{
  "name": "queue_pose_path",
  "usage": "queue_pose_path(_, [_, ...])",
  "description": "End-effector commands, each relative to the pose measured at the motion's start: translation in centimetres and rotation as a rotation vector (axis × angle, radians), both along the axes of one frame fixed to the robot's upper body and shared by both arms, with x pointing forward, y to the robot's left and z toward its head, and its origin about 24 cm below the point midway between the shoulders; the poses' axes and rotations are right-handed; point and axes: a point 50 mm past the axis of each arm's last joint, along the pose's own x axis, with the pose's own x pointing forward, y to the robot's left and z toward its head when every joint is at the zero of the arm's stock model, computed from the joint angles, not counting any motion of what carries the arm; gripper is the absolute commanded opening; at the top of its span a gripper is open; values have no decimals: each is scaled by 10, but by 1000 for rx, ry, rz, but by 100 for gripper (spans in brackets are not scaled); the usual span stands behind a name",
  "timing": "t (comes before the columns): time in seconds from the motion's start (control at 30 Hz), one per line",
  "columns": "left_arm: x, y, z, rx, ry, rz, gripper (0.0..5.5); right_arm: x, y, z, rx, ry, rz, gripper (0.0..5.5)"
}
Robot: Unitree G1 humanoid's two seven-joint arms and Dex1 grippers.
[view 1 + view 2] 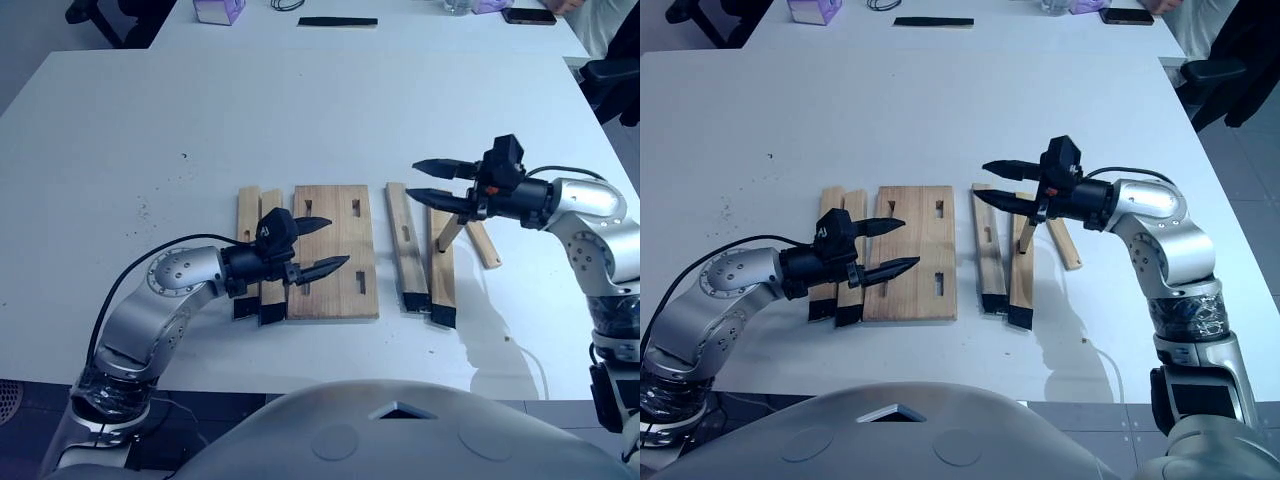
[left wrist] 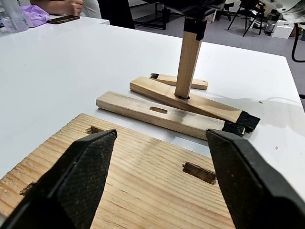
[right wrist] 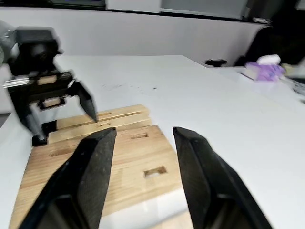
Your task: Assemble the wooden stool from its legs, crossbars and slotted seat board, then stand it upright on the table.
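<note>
r pincer (image 1: 412, 179) is released, jaws wide, tips aimed at 9. the crossbar (image 1: 450, 232) stands near-upright on the outer leg (image 1: 441, 285), foot seemingly in its slot, top tucked under the pincer's wrist. so it sits at 4 from the tips, behind them, not betw the jaws. r arm is nearer by far. i'd judge it must back off toward 3 before it can close on the stick.

outer leg and inner leg (image 1: 405, 255) lie side by side, long axis 12–6, just at 3 of the board (image 1: 340, 290). spare crossbar (image 1: 487, 247) lies flat at 3 of the outer leg.

l pincer (image 1: 337, 241) is also released, hovering over the board's 9 side, tips aimed at 3. two more legs (image 1: 248, 212) lie at 9 of the board, partly under l arm. betw the pincers: just board and inner leg.
</note>
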Motion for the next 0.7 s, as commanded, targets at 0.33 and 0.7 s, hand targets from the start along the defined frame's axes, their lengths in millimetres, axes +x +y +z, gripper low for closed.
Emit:
queue_pose_path(0.33, [-10, 1, -6, 7, -3, 73, 347, -94, 15, -21, -205, 227, 297, 219])
queue_pose_path(0.7, [-12, -2, -6, 15, -6, 53, 347, -89, -37, -83, -501, 159, 246, 219])
